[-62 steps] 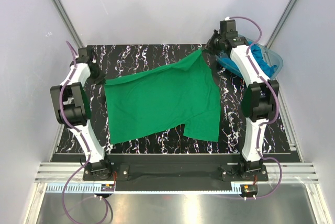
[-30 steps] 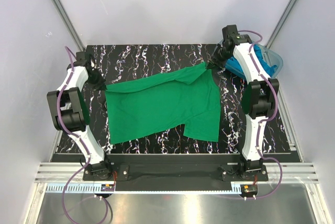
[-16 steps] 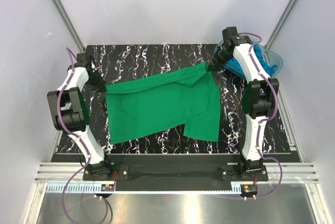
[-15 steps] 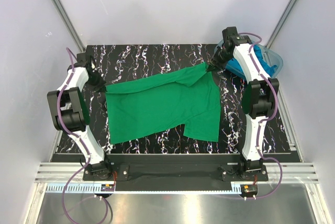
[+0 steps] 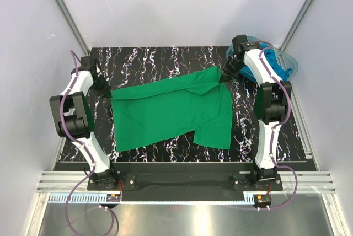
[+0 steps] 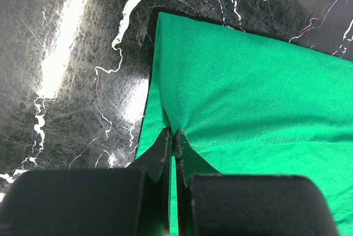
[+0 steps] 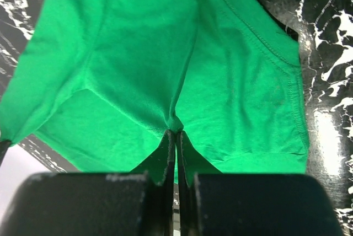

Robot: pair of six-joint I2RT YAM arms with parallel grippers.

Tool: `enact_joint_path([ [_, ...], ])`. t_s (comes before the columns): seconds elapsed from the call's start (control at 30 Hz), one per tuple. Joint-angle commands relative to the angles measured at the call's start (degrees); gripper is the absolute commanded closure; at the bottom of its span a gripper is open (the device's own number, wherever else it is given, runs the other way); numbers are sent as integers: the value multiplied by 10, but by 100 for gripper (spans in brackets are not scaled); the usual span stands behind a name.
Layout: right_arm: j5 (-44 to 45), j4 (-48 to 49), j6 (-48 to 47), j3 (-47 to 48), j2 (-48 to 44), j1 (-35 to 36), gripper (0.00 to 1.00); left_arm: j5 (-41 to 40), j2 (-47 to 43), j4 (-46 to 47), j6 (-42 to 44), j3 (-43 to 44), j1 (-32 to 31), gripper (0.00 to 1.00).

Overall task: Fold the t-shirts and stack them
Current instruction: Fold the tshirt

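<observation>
A bright green t-shirt (image 5: 171,109) lies spread on the black marbled table (image 5: 154,59). My left gripper (image 5: 103,89) is shut on the shirt's far left corner (image 6: 174,123), pinching a fold of cloth low at the table. My right gripper (image 5: 223,77) is shut on the shirt's far right corner (image 7: 176,120), which it holds slightly lifted. Turquoise-blue t-shirts (image 5: 276,65) lie bunched in the tub at the far right, partly hidden by the right arm.
A clear blue-tinted plastic tub (image 5: 289,62) sits at the table's far right corner, behind the right arm. White walls with metal rails enclose the table on three sides. The arm bases stand at the near edge.
The right gripper has moved down and toward the near edge with its corner, lowering the cloth toward the table. The left gripper has moved a little toward the near edge with its corner.
</observation>
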Motion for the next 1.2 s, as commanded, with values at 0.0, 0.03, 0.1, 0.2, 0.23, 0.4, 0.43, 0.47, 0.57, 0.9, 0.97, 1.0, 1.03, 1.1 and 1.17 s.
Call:
enact_joint_path([
  [0.0,22,4,-11,-1,-3,-3,100,-10,3,2,10,-2,6,100],
  [0.03,25,3,-13,0,-3,-3,100,-8,4,2,11,-5,7,100],
  [0.1,31,0,-16,6,-3,-4,100,-8,1,5,12,-11,6,100],
  [0.2,31,-1,-18,13,-2,-4,100,-14,3,6,15,-19,6,100],
  [0.23,30,-3,-17,14,0,-4,100,-14,5,6,16,-20,6,100],
  [0.4,28,-1,-18,7,-1,-4,100,-16,9,12,16,-27,6,100],
  [0.43,29,-2,-19,6,-2,-4,100,-17,11,13,17,-28,6,100],
  [0.47,29,-3,-21,3,-4,-4,100,-15,13,12,17,-29,7,100],
  [0.57,38,-1,-24,-1,-9,-5,100,-12,14,17,16,-35,6,100],
  [0.9,31,-8,-23,12,-13,-9,100,-23,15,1,26,-16,6,100],
  [0.97,32,-9,-24,12,-10,-9,100,-26,19,4,28,-16,6,100],
  [1.0,30,-9,-24,12,-9,-8,100,-25,22,5,28,-16,6,100],
  [1.03,29,-7,-26,12,-5,-9,100,-22,25,5,28,-16,5,100],
  [1.1,29,-6,-25,10,-2,-10,100,-18,31,7,24,-16,5,100],
  [1.17,29,-4,-25,11,3,-9,100,-18,33,13,22,-16,6,100],
])
